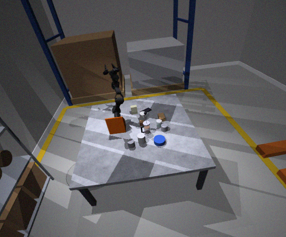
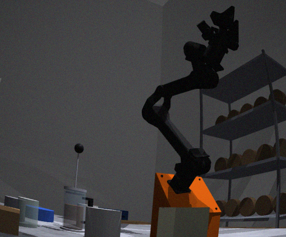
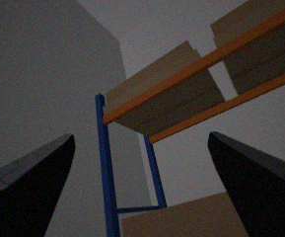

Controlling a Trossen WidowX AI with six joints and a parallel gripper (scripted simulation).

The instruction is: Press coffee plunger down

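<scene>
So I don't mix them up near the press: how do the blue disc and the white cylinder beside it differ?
The blue disc is flat, wide and saturated blue; the white cylinder is taller, narrower and pale. The disc sits to the cylinder's right in the top view. Both stand upright on the table, just in front of the coffee press.

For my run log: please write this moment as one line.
arm: raised, pointing up | gripper: open, empty, far from the coffee press | plunger knob: fully up, untouched | press: upright on table
</scene>
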